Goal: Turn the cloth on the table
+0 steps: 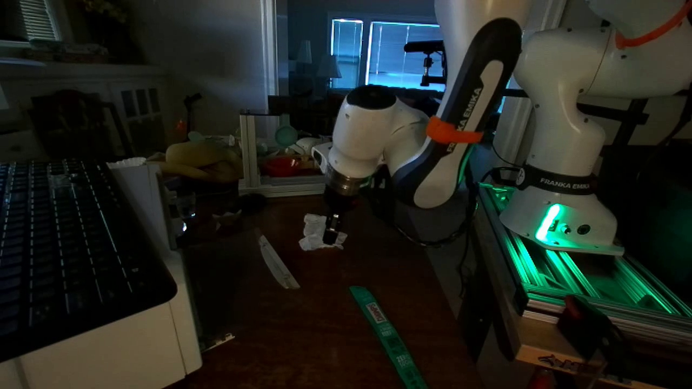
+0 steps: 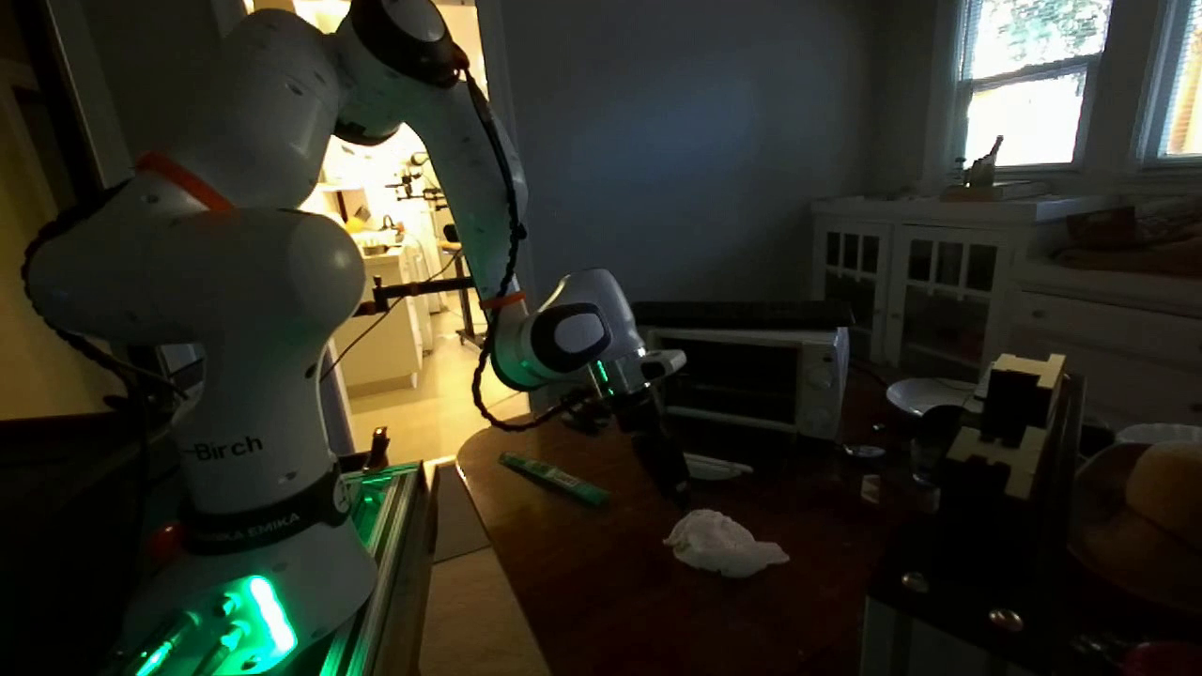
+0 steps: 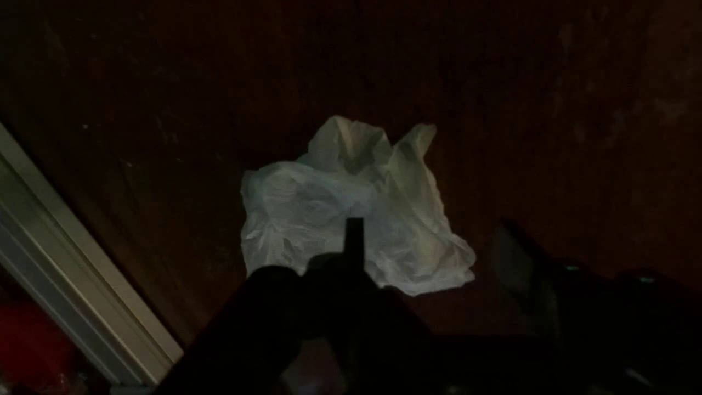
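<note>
Claw (image 3: 430,225): spread, pinching nothing, pointed down at one side of the cloth (image 3: 334,192).
Fingers (image 3: 355,241): in the wrist view, one lay across the cloth while the other stood past its edge, over the table (image 3: 576,99); whether a tip touched fabric could not be told in the dimness.
Cloth: white, thin-looking, crumpled with raised folds, on the table under the claw, which hid part of it.
Turning: to my eye already done; the step in hand looked like letting go of the cloth.
Next move: seemed to be drawing the open claw away, leaving the cloth as it lay; whether the turn was meant over or around, the task sentence did not say. So thin a piece would probably slip from a shallow pinch.
White strip (image 1: 277,263): lay near the cloth, apart from it.
Green strip (image 1: 381,324): farther off, well apart, likely no hindrance.
</note>
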`<state>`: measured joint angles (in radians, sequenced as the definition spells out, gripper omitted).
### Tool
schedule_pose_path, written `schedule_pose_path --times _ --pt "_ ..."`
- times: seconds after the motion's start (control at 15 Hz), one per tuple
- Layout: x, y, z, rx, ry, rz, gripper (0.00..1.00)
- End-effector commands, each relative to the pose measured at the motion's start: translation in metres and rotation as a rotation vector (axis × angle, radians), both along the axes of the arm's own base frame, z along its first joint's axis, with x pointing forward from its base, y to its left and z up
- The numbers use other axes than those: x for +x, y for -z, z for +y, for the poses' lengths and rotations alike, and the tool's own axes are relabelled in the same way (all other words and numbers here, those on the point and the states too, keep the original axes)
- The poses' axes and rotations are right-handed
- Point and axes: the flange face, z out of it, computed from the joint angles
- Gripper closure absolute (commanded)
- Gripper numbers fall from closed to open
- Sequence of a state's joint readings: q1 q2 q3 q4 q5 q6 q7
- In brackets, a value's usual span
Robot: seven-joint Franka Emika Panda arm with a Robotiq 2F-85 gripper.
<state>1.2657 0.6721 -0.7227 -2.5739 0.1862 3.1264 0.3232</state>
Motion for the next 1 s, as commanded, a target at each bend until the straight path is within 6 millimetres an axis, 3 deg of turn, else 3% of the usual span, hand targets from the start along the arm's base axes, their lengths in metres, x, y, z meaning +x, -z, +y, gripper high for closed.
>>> schedule_pose_path --times 0.0,0.13,0.53,0.93 --pt "-0.006 -0.043 -0.008 0.136 0.005 0.059 0.06" --pt "-0.002 -0.056 -0.017 0.180 0.029 0.077 0.00" --pt "0.005 -0.100 -0.064 0.327 0.156 0.259 0.00" --pt "0.007 -0.138 -0.073 0.424 0.200 0.307 0.00"
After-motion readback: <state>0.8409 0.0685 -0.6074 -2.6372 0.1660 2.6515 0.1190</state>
